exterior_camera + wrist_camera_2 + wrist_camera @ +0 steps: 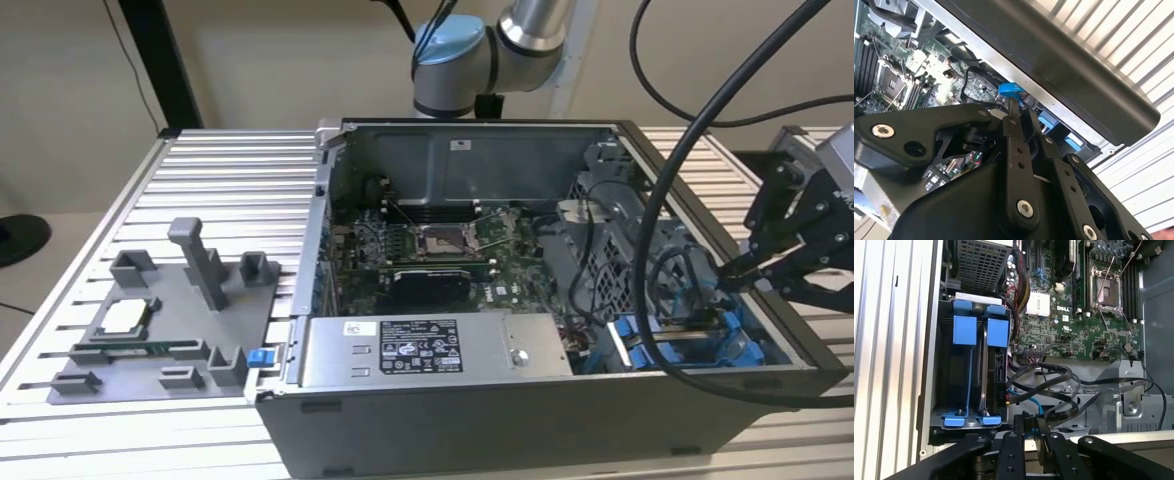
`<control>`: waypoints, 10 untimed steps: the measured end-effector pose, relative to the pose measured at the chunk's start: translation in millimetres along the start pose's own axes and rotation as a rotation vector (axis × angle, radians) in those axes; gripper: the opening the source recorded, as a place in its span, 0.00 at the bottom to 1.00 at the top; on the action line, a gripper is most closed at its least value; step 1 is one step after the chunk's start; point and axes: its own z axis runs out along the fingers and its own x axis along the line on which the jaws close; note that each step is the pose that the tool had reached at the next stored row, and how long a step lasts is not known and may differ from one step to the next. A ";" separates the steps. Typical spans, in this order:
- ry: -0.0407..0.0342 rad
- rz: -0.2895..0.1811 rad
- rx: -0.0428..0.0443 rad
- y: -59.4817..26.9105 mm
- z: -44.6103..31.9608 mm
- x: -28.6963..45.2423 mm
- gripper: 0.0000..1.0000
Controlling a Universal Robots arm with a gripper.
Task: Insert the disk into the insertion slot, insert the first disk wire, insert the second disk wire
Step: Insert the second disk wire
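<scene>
The open computer case [561, 400] holds the insertion slot [966, 375], a dark bay with blue rails, also seen at the case's near corner [674, 345] on the exterior view's right. The disk [998, 370] sits inside the slot, its connector edge facing the cables. A thin blue disk wire [1031, 402] loops from beside the disk to my gripper [1030, 422]. A bundle of black wires [1054, 375] lies next to it. My gripper [734, 268] hangs at the case's rim, its fingers close together with a blue piece [1013, 90] at their tips [1021, 107].
A grey labelled power-supply box [414, 348] fills the case's front. The motherboard [434, 250] lies behind it. A grey fixture [160, 320] with small parts stands on the slatted table [227, 180] at the exterior view's left. Thick black robot cables [667, 200] hang over the case.
</scene>
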 end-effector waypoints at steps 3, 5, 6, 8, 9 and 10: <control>-0.0020 0.000 0.0000 0.0 0.1 0.0 0.00; -0.0023 0.000 0.0001 0.0 0.1 0.0 0.00; -0.0023 0.000 0.0001 0.0 0.1 0.0 0.00; -0.0023 0.000 0.0001 0.0 0.2 0.0 0.00; -0.0022 0.000 0.0001 0.0 0.2 0.0 0.00; -0.0022 0.000 0.0001 0.0 0.2 0.1 0.00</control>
